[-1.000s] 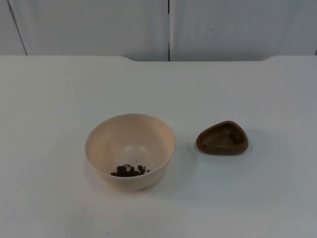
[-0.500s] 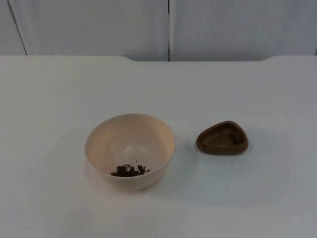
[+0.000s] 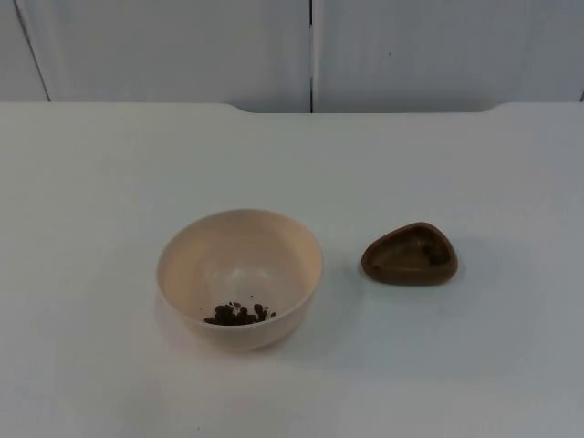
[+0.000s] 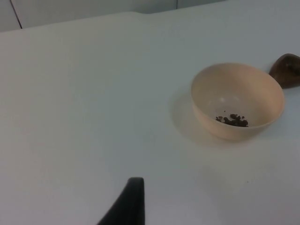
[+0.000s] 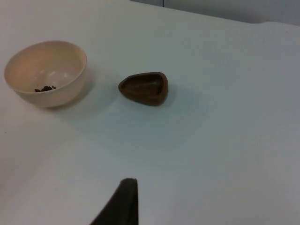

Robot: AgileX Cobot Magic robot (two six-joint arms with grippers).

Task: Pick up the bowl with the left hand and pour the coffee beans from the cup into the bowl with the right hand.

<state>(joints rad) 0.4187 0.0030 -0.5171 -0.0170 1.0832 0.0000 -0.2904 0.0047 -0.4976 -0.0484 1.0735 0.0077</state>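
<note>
A cream bowl [image 3: 239,274] stands upright on the white table, left of centre, with a small heap of dark coffee beans [image 3: 239,314] inside it. Just to its right, a little apart, sits a brown wooden cup [image 3: 410,255] with a rounded triangular rim; its inside looks bare. My left gripper [image 4: 126,206] waits well back from the bowl [image 4: 236,101], above bare table, holding nothing I can see. My right gripper [image 5: 119,204] likewise hangs far short of the cup [image 5: 144,87] and the bowl [image 5: 45,72].
The white table [image 3: 109,182] ends at a grey partition wall [image 3: 182,46] behind the bowl and cup. Bare table surface surrounds both objects on every side.
</note>
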